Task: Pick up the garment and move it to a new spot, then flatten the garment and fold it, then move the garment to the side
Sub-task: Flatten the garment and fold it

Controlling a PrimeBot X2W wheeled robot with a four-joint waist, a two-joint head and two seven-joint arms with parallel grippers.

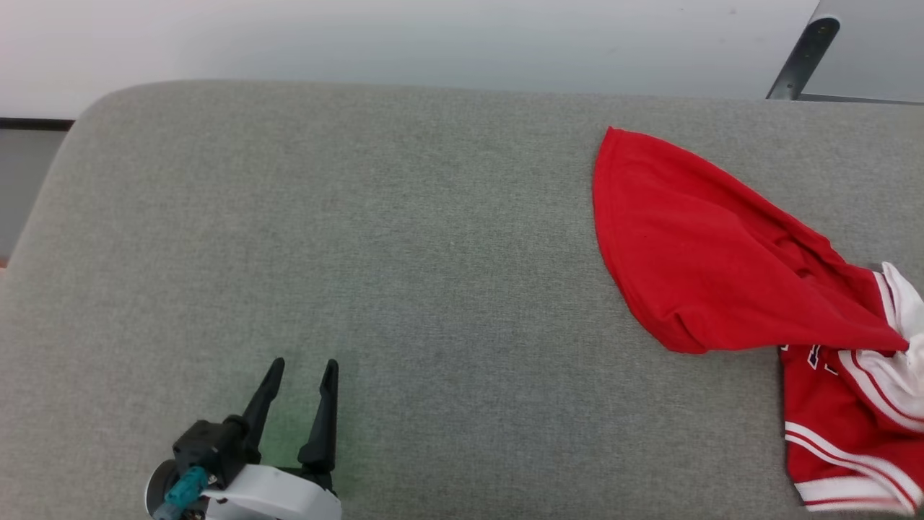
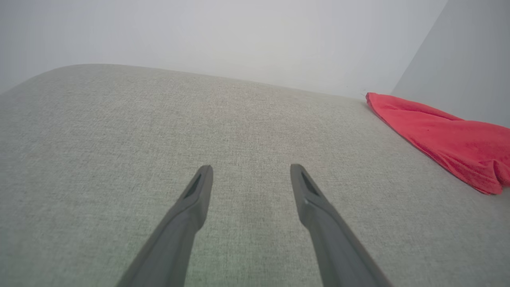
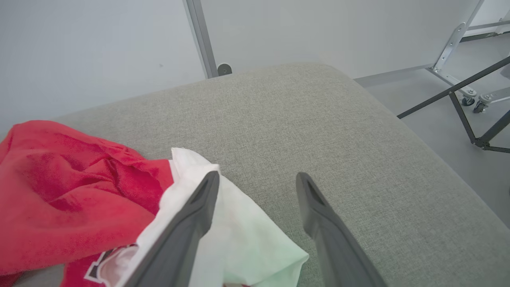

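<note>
The right pincer [image 3: 258, 177] stands released, the shirt [image 1: 693, 245] crumpled on the grey tabletop [image 1: 433, 253] with its white sleeve right by one finger. The left pincer [image 1: 304, 365] is released too, well apart from the shirt.

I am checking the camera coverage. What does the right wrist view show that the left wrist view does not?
Of the two, the right wrist view alone has the open right tool, the white sleeve at its fingers, and a wheeled metal frame on the floor. The left wrist view alone has the open left tool above bare grey cushion. Both share the red garment and that cushion.
</note>
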